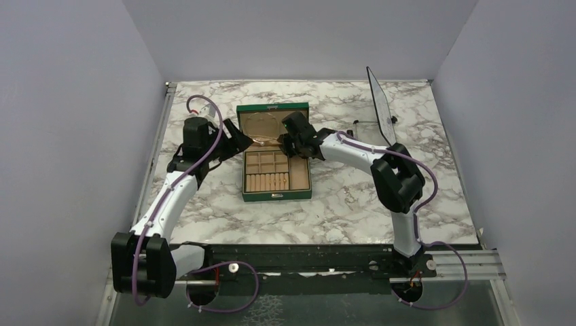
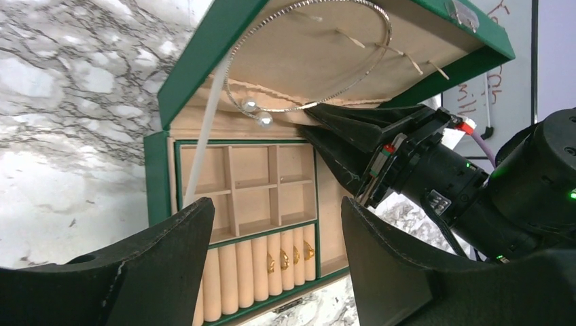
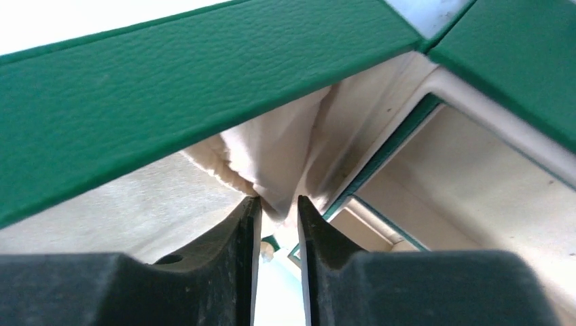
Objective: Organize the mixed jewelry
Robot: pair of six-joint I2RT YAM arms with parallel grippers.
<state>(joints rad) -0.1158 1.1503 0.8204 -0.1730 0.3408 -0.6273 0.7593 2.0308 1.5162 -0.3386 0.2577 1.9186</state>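
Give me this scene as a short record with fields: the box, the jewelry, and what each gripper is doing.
container: green box, lid open, on marble table
in lid: silvery necklace with two beads against the lining
ring rolls: gold pieces tucked in
left gripper: open, empty, facing the box
right gripper: tips at the lid's cream pocket, jaws narrowly apart, hold unclear

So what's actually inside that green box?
In the green box: square compartments that look empty, padded rolls holding a few gold rings, and a silvery necklace against the lid. The right gripper partly covers the side compartment; the left gripper is off to the left by the lid.
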